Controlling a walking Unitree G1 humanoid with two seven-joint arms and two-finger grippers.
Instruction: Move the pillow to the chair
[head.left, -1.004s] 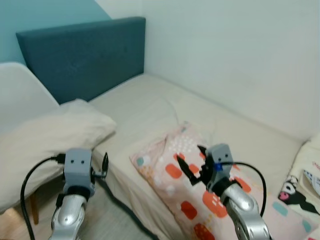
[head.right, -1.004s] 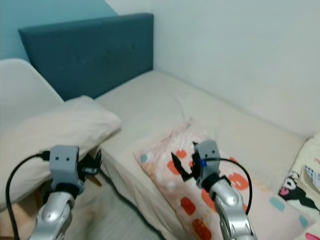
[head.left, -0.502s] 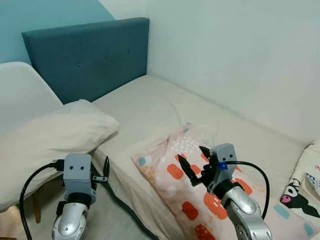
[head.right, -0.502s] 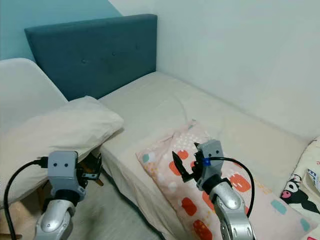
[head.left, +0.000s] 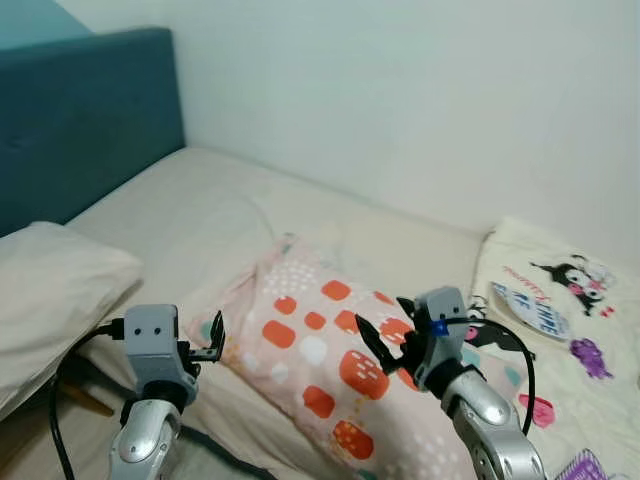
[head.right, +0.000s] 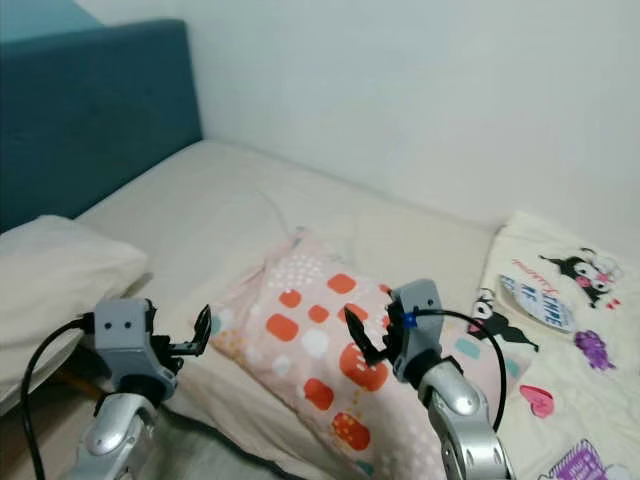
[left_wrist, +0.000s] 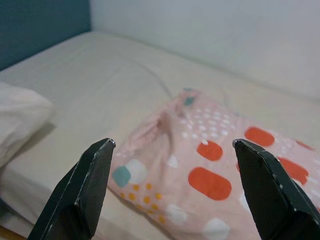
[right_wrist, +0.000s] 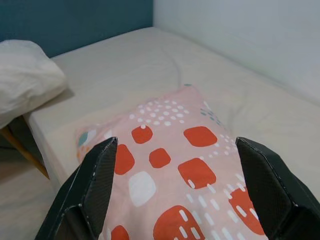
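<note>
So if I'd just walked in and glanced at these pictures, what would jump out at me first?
Probably the pink pillow with orange and white blotches, lying on the beige bed in the middle of the scene. Next, the two black-fingered grippers held open in front of it: the left gripper near its left end, the right gripper above its middle. A plain cream pillow sits off to the left, below the teal headboard.

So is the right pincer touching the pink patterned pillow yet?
Apart. In the right wrist view the right pincer hangs open above the pink patterned pillow, whose pattern lies unpressed between the fingers.
</note>
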